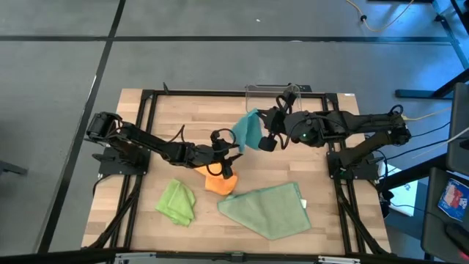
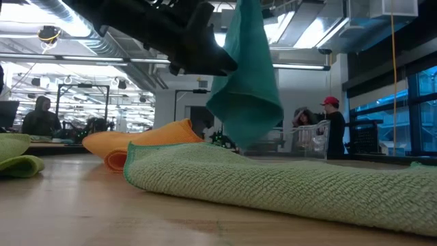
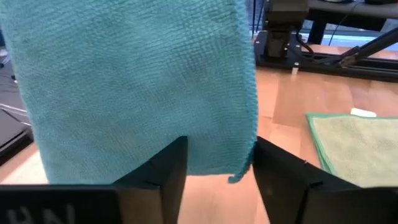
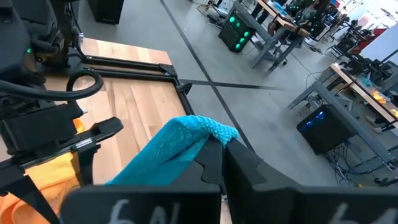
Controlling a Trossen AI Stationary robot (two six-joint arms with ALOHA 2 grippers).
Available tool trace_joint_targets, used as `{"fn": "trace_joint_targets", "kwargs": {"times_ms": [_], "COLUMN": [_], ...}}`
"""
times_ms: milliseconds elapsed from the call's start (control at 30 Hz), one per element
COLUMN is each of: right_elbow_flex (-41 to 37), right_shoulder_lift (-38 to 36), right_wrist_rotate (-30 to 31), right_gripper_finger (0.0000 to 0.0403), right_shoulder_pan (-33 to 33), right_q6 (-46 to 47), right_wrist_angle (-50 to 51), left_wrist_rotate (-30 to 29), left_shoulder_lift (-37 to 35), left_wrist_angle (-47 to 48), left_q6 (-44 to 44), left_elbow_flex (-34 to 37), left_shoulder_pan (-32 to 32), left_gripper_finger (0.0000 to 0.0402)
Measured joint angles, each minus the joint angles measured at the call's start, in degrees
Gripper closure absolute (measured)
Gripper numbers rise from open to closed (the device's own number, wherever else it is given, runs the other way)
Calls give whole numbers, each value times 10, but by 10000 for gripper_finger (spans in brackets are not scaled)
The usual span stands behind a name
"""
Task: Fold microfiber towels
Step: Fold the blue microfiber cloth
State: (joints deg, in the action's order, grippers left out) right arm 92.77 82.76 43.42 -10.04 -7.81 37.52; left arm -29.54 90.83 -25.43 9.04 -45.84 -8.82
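hanging limp mid-frame, teal towel (image 1: 248, 129) is soft, light; right claw (image 4: 221, 149) clamped on its top corner, left claw (image 3: 217, 165) apart w/ bottom edge between; pinch free corner.

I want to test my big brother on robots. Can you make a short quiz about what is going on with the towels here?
1. True or false: the teal towel lies flat on the table.
2. Which tool pinches the teal towel's top corner? A) left tool B) right tool
3. Fill in: the towel lying under the left tool is the ___ one.

Key:
1. False. It hangs in the air.
2. B. The right tool is shut on it; the left tool is open, its fingers either side of the hanging bottom edge.
3. Orange. The sage towel and lime towel lie nearer the front edge.
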Motion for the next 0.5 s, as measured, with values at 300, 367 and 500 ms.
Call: {"fn": "trace_joint_targets", "kwargs": {"times_ms": [300,367,500], "right_elbow_flex": [0,0,0], "right_shoulder_lift": [0,0,0], "right_wrist_rotate": [0,0,0], "right_gripper_finger": [399,399,399], "right_shoulder_pan": [0,0,0], "right_q6": [-2,-2,8], "right_wrist_angle": [25,42,89], "left_wrist_rotate": [0,-4,-36], "left_shoulder_lift": [0,0,-19], "left_wrist_angle": [1,1,6], "left_q6": [11,11,11], "left_elbow_flex": [0,0,0], "left_shoulder_pan": [-11,-15,-24], "left_gripper_finger": [393,397,400]}}
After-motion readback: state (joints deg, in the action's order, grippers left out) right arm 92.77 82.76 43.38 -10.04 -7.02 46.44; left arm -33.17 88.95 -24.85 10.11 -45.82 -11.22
